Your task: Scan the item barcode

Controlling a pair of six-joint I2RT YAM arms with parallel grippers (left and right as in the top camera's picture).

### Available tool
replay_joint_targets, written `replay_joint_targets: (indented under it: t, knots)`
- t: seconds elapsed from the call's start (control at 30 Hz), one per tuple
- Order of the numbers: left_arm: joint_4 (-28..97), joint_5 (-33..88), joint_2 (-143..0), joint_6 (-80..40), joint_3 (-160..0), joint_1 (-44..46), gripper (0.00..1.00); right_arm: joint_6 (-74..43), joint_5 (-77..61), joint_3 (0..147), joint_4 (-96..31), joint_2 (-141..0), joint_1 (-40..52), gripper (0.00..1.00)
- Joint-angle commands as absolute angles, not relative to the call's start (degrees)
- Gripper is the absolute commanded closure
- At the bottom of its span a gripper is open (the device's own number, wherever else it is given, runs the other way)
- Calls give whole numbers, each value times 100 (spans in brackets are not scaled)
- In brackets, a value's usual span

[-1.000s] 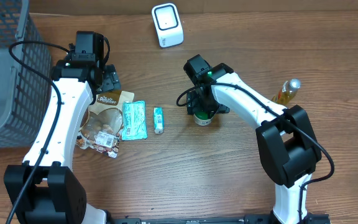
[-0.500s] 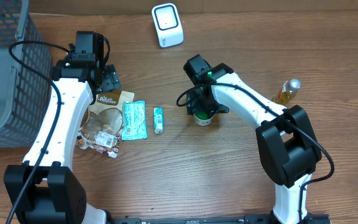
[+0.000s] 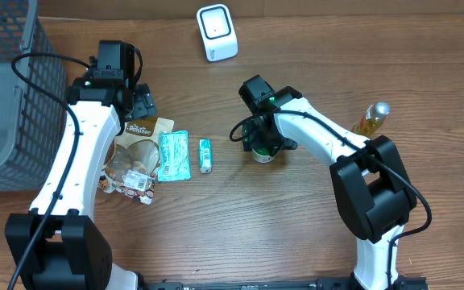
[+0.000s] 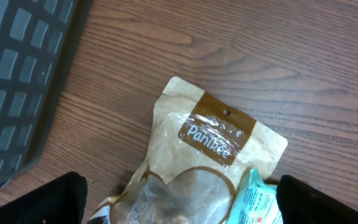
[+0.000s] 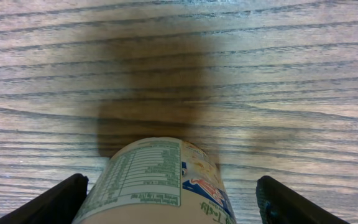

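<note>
R fingers [image 5: 48, 202] stood wide apart, one at each lower corner of the wrist view. The cup [image 5: 157, 180] sat between them with wood showing on both sides, so no grip. L fingers [image 4: 36, 202] were spread just as wide w/ nothing between them, hanging above the brown pouch [image 4: 210, 149].

Table [image 3: 240, 234]: dark wood, grain running across.

Basket [image 3: 6, 72]: grey mesh, far L edge, beside the L arm.

Brown pouch [image 3: 139, 145]: flat, clear window, "Pantree" label at the top end. L gripper [image 3: 139, 105] hovered near that end.

Scanner [image 3: 217, 32]: white, upright, at the table's top edge near centre, well apart from the cup.

Teal packet [image 3: 173, 155]: flat, touching the pouch's R side.

Oil bottle [image 3: 370, 119]: yellowish w/ silver cap, far R, near the R arm's elbow.

Cup [image 3: 263, 155]: small, printed label w/ nutrition panel, upright, R of centre, directly under the R gripper [image 3: 262, 145]. Barcode not visible in any view.

Green stick pack [image 3: 205, 155]: small, lying between the teal packet and cup, apart from both.
</note>
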State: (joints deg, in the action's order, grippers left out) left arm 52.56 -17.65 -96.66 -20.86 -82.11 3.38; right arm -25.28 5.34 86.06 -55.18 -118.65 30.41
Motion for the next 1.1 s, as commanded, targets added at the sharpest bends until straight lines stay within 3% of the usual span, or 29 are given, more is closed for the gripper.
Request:
replay_joint_targets:
  t: [0.0,0.3,0.63,0.87,1.07]
  knots:
    - [5247,-1839,-9723,-2080,-8230,388,0,-2519,600,8560,-5527,-11907,3013,17]
    - [5247,-1839,-9723,-2080,-8230,388,0,-2521,596,8783,-5739,-11907,3013,17]
    - [5247,-1839,-9723,-2080,-8230,388,0,-2521,596,8783,-5741,-11904,3013,31]
    - [5247,-1839,-9723,-2080,-8230,388,0,-2523,593,8785,-5749,-11900,2971,31]
    - [5247,-1839,-9723,-2080,-8230,388,0,-2521,593,8829,-5780,-11900,2915,25]
